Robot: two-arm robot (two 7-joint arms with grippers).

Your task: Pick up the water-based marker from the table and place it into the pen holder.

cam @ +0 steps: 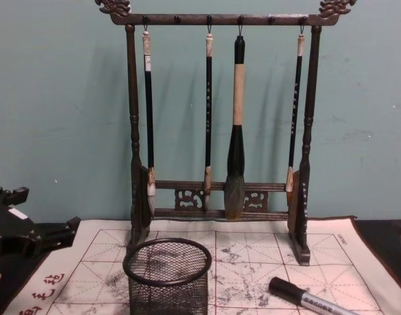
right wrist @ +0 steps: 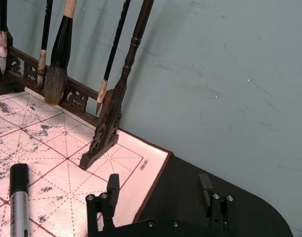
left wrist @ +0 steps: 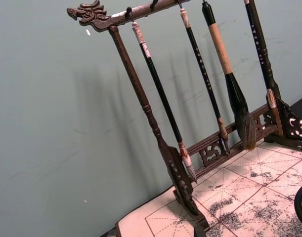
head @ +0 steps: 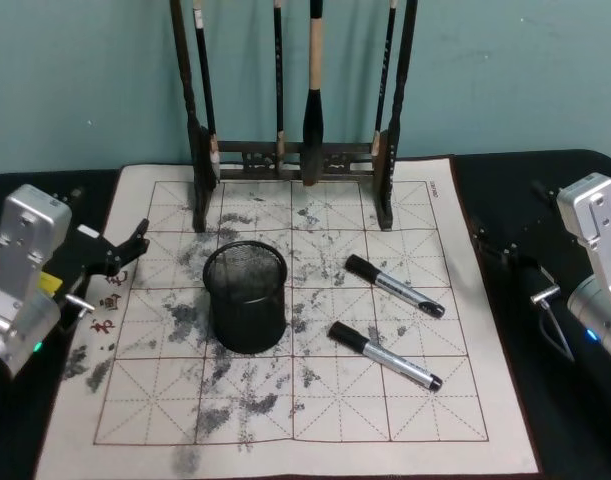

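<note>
One marker [head: 395, 286] and a second marker [head: 385, 355] lie between the empty pen holder [head: 246, 297] and the wide-open right claw [right wrist: 158, 179]; the left claw [head: 131, 250] is spread too.

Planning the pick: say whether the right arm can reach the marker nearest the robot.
Probably yes: the right gripper sits open beside the mat, with only bare mat between it and that marker.
</note>
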